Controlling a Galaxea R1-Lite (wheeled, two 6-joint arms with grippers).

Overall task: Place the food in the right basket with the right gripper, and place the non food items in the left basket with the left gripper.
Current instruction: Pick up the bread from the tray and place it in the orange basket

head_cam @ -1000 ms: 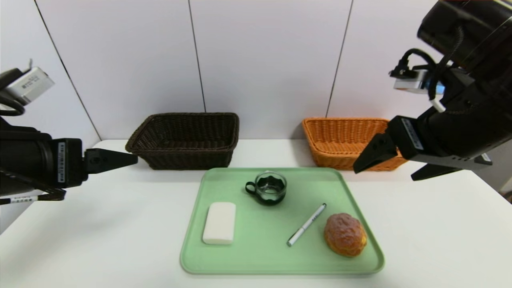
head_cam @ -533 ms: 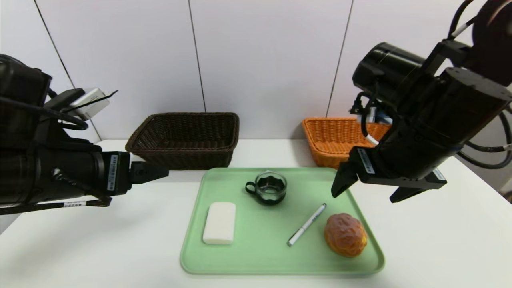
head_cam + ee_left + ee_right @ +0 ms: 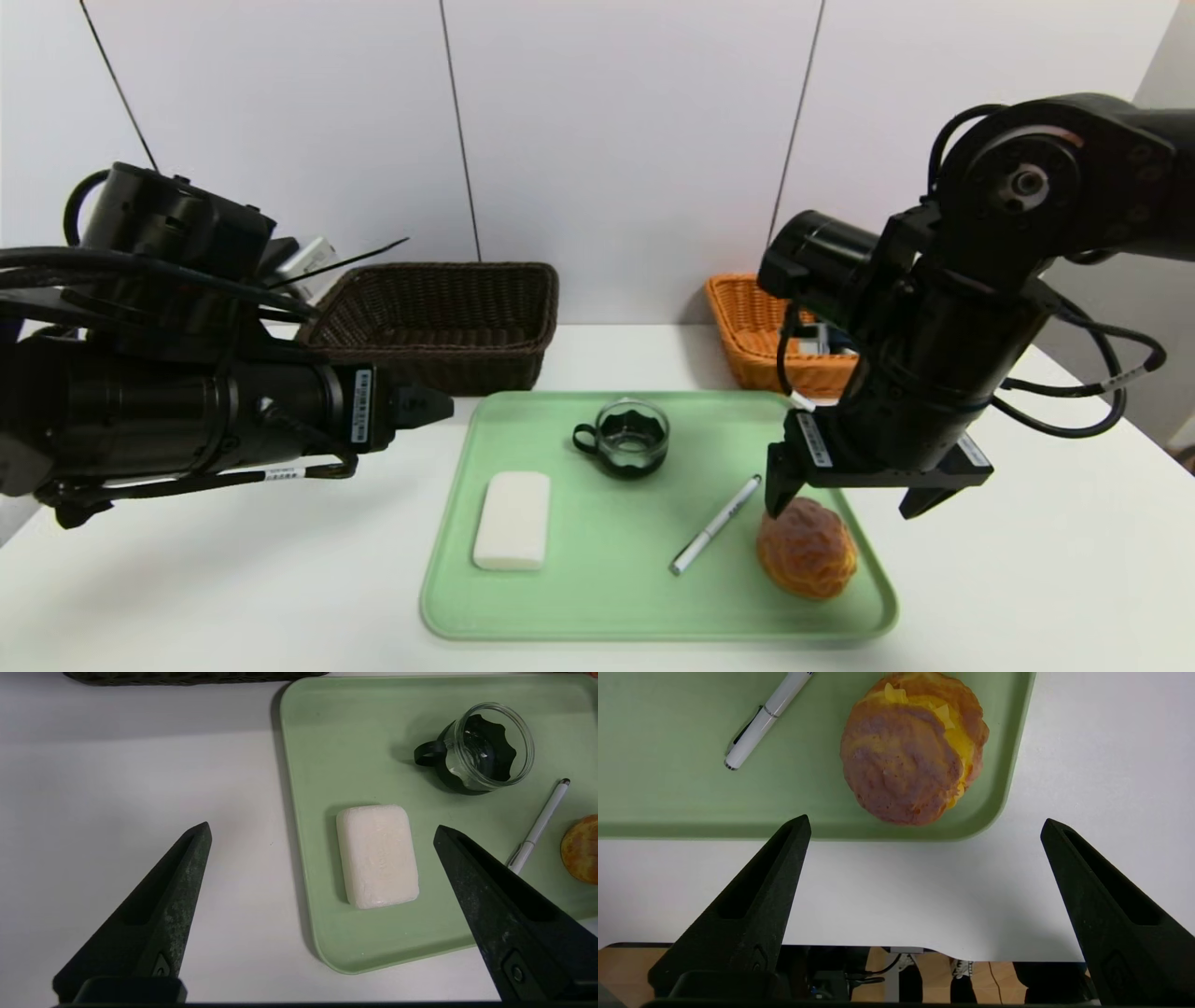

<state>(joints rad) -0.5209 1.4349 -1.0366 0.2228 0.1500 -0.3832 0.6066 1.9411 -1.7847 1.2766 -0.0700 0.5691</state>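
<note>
the left gripper [image 3: 322, 823] has moved in from beside the dark brown basket [image 3: 429, 355] and is lower now, reaching toward the tray's left edge; its fingers are spread wide with nothing between them. the dark brown basket stays where it was at the back left, though the left arm now covers part of its left side. on the green tray [image 3: 616, 607], the white block [image 3: 513, 520] lies near the left edge, unmoved. the clear glass cup [image 3: 633, 437] is in the same spot toward the back, its black handle pointing left, and the white pen [image 3: 715, 525] still lies slanted to the right of it. the bun [image 3: 807, 549] has not shifted from the tray's front right. the right gripper [image 3: 927, 819] has come down and inward from in front of the orange basket [image 3: 794, 373] and now hovers above the bun's area, fingers spread wide and holding nothing. the orange basket remains at the back right, partly hidden by the right arm.
</note>
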